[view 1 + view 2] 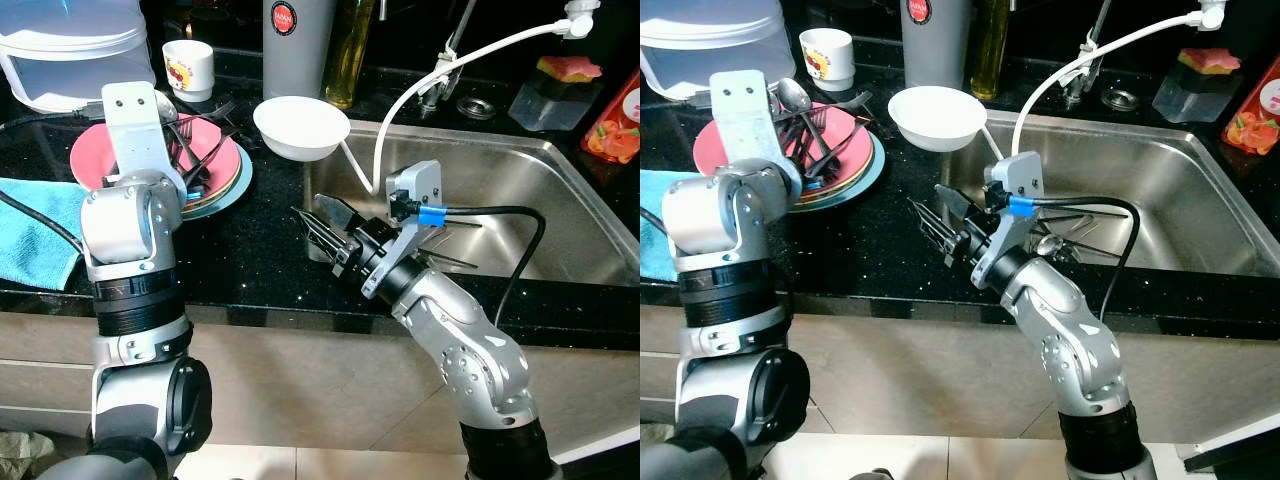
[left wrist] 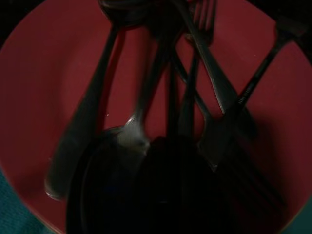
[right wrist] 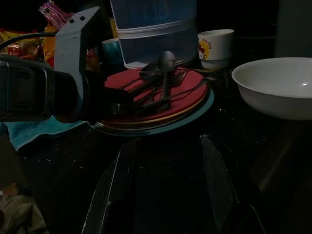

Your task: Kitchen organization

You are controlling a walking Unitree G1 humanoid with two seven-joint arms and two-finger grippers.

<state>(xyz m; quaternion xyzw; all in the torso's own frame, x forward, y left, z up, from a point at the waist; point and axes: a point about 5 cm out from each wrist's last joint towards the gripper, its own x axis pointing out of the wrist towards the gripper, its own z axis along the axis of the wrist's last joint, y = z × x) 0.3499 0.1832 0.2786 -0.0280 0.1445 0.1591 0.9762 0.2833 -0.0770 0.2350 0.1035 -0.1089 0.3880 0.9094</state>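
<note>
Left eye view is showing a black speckled bench (image 1: 250,250) running across the scene, with pale cabinet fronts below it and a stainless steel sink (image 1: 500,190) sunk into its right half. A white hose (image 1: 440,70) is arching over the sink from the far right. A clear lidded tub (image 1: 70,50) is sitting at the far left corner, a grey canister (image 1: 295,40) and an amber bottle (image 1: 350,50) are standing behind a white bowl (image 1: 300,127) that is resting at the sink's left rim and looking empty. A blue cloth (image 1: 35,230) is lying at the bench's left edge. A stack of plates (image 1: 215,175), red on top, is sitting beside it, carrying a heap of dark cutlery (image 2: 195,97), forks and spoons crossing one another. A small printed cup (image 1: 188,68) is standing behind the plates.

The left claw (image 2: 161,195) is hanging right over the cutlery on the red plate; I cannot tell how its fingers are standing. The right claw (image 1: 322,232) is hovering over bare bench just left of the sink, fingers spread and holding nothing.
</note>
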